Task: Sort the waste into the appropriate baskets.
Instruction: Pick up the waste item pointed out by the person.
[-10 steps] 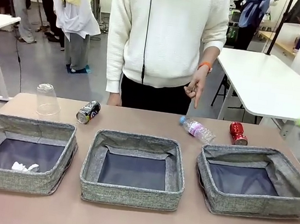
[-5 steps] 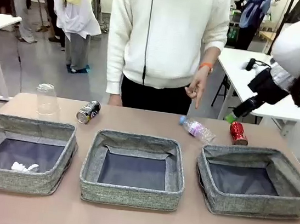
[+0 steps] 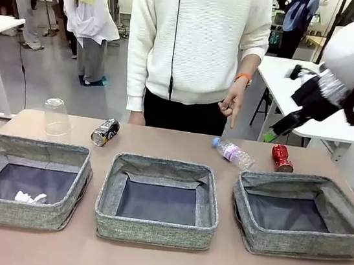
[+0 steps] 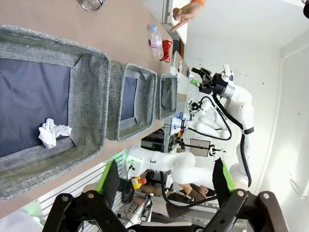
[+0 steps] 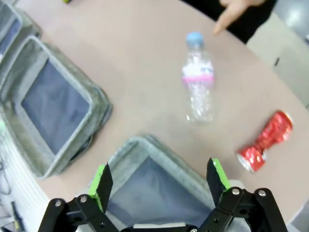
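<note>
Four items left unsorted. Reach step judged in hand: right gripper [image 5: 159,180], jaws wide, empty, poised above right basket [image 3: 302,216] far side. Bottle [image 3: 233,153], red can [image 3: 281,157] seen just behind it. Descent, centring over one needed next.

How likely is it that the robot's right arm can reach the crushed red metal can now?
Probably yes: the open right gripper hangs above the table close to the red can, nothing lies between them, and the clear plastic bottle lies apart.
</note>
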Tool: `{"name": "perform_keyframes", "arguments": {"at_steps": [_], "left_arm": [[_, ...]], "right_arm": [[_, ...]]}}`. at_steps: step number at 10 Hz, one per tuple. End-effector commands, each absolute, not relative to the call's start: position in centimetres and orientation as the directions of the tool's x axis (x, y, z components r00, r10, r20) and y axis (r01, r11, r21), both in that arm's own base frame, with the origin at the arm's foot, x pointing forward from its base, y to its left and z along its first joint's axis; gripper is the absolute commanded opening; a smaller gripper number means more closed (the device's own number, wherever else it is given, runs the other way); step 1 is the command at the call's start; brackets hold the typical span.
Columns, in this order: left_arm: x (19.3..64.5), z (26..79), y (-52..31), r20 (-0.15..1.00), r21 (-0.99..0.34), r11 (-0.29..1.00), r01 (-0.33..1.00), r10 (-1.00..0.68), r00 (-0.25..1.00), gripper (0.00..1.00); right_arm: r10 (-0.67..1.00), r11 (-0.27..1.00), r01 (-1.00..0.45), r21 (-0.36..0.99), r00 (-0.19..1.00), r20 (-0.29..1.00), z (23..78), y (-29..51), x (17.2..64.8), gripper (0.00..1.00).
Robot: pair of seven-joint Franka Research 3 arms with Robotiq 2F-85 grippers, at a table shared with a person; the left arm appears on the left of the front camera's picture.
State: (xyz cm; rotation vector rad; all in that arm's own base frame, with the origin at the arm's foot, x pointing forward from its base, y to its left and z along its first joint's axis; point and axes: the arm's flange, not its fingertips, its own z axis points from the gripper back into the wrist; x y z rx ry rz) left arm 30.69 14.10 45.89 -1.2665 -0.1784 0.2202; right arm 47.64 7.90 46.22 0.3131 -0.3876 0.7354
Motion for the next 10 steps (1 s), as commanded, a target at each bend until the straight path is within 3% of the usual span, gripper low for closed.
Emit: {"name": "perform_keyframes", "arguments": {"at_steps": [1, 5, 10], "left_arm": [[30.7, 46.0, 14.2, 0.028, -0.961, 0.272, -0.045, 0.259, 0.965, 1.0], [30.7, 46.0, 14.2, 0.028, -0.961, 0.272, -0.045, 0.259, 0.965, 1.0], [30.7, 46.0, 14.2, 0.028, -0.961, 0.272, -0.045, 0.259, 0.965, 1.0]], "right_arm": [[0.639, 0.671, -0.736, 0.085, 0.633, 0.438, 43.1, 10.5, 52.3, 1.0], [0.646, 0.707, -0.707, -0.004, 0.644, 0.41, 36.1, 14.2, 57.8, 1.0], [0.629, 0.735, -0.677, -0.022, 0.67, 0.393, 31.6, 14.5, 59.9, 1.0]]}}
